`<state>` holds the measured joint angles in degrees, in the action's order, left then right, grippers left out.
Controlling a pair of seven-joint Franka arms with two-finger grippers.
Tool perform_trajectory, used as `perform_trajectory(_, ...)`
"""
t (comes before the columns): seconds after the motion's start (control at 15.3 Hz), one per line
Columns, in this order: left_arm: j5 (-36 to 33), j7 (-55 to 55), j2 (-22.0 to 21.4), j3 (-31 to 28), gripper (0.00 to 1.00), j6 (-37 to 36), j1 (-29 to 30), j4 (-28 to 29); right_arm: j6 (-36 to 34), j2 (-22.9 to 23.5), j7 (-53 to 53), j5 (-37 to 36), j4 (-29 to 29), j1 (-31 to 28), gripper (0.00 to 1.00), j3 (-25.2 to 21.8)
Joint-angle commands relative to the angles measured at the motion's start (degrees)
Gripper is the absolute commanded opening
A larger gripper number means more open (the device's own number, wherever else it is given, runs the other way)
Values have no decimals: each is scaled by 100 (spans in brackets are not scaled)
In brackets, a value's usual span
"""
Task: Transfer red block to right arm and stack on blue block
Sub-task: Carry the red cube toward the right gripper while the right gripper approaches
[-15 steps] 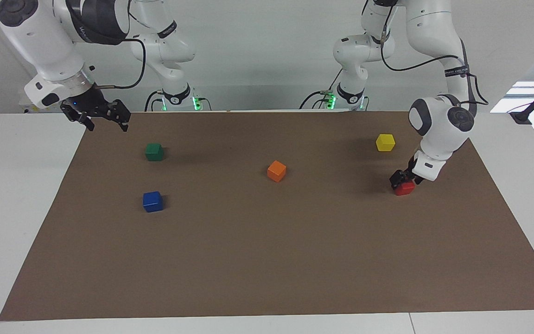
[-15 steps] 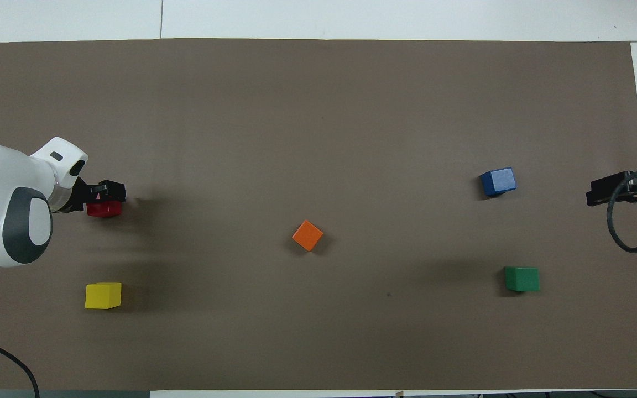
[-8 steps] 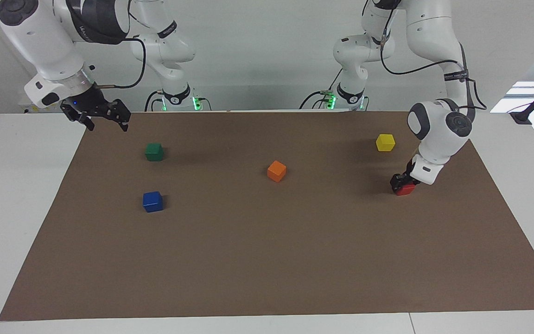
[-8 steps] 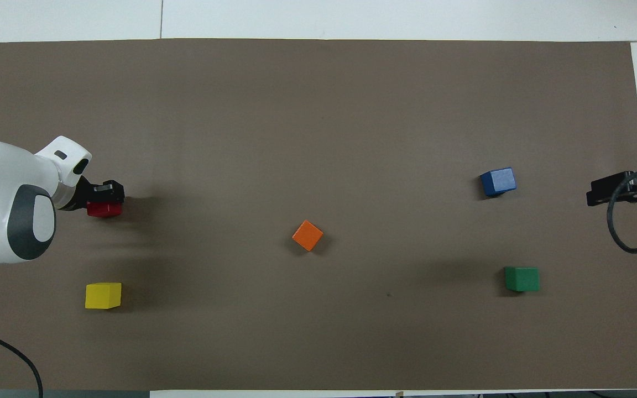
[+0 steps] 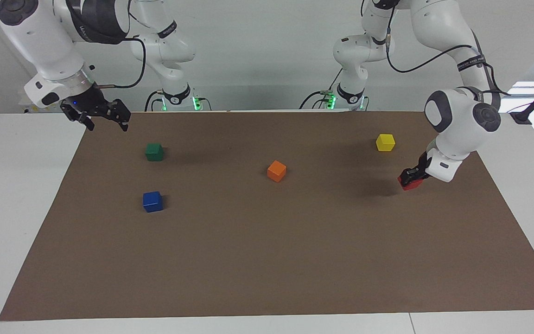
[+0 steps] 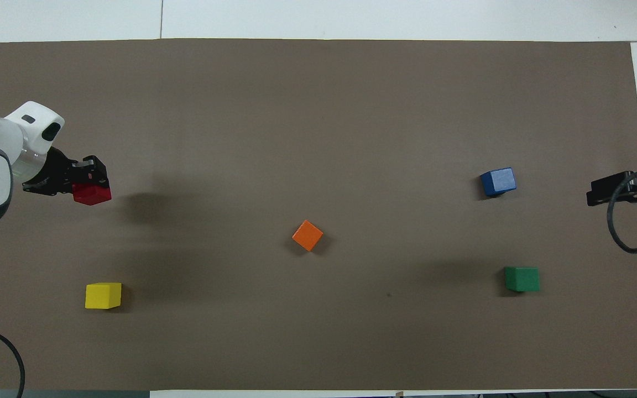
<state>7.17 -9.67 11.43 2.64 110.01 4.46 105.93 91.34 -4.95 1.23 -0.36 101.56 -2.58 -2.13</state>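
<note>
Lifted since the earlier frames, the red block [image 5: 410, 183] is now shown clear of the brown mat [image 5: 267, 260], its shadow cast on the mat beside it; previously it rested on the mat under the descending left gripper [image 5: 413, 176], whose fingers were then apart. All other items are unchanged in position.

The bench [image 5: 16, 195] is covered over most of its surface by the brown mat. The left arm [image 5: 457, 125] is extended over the mat at its own end of the bench, with the left gripper's fingers closed on the red block, which is held in the air over the mat near the yellow block [image 5: 385, 142]. The right arm [image 5: 49, 46] is seen waiting above the mat's edge at its own end of the bench, a blue light glowing at its wrist; the fingers of the right gripper [image 5: 104, 121] are spread wide and hold nothing.

Four cubes lie on the mat, well apart. The orange block [image 5: 276, 170] is placed near the middle. The green block [image 5: 154, 151] and the blue block [image 5: 152, 201] lie toward the right arm's end, the blue block farther from the robots than the green.
</note>
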Motion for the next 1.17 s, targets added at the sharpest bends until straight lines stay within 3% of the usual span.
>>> perform_trajectory(0.0,731,-927,35,69,0,-908,-94,-712,129,-129,-106,36,136,-41,100,37)
perform_trajectory(0.13,1284,-1735,0,201,0,-1454,-103,-1064,173,-138,-115,36,144,-41,100,37)
perform_trajectory(0.26,2057,-2579,-314,297,0,-1640,-121,-1057,305,-138,-176,36,188,-33,100,37)
perform_trajectory(0.59,3122,-4900,-676,1184,0,-1580,-156,-1021,375,-112,-281,325,381,-76,100,37)
perform_trajectory(0.85,4299,-5412,-931,1441,0,-1326,-471,-645,814,-77,225,509,689,-59,100,37)
perform_trajectory(1.11,5801,-5721,-1449,1441,0,-122,-1253,470,1342,-85,1937,3035,1207,-409,100,28)
